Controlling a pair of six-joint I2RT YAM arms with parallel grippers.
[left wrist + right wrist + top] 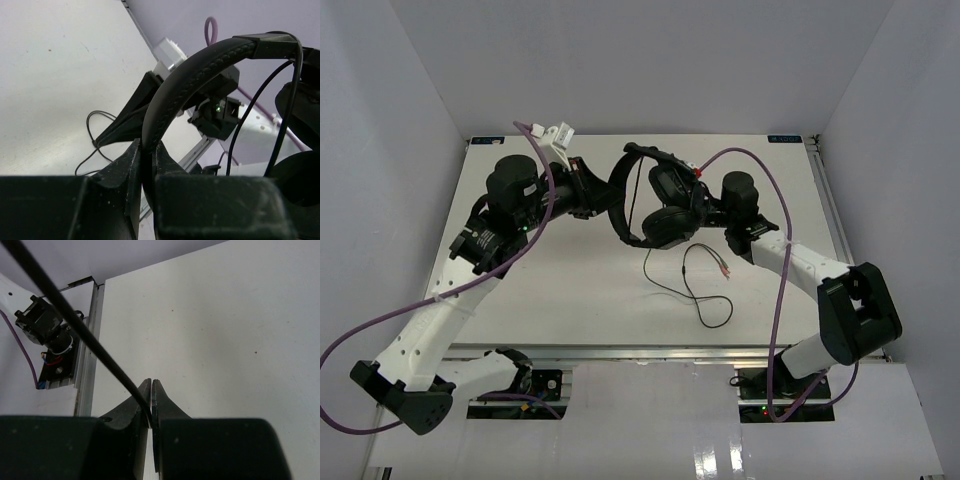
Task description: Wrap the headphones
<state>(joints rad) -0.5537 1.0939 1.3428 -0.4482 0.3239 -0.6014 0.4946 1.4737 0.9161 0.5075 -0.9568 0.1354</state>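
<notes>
The black headphones [660, 205] are held up above the white table [580, 290] at mid-back. My left gripper [603, 195] is shut on the thin arched headband [200, 65], which runs up and right from between its fingertips [148, 150]. The two ear cups [670, 228] hang between the two grippers; one shows at the left wrist view's right edge [300, 175]. My right gripper [703, 197] is shut on the thin dark cord [75, 325], pinched at its tips [151, 392]. The loose cord [705, 290] trails on the table, with its reddish tips [725, 270] lying flat.
Purple robot cables [775, 300] loop over both arms. An aluminium rail [650, 350] runs along the table's near edge, and another runs along the right side [830, 210]. White walls enclose the table on the left, back and right.
</notes>
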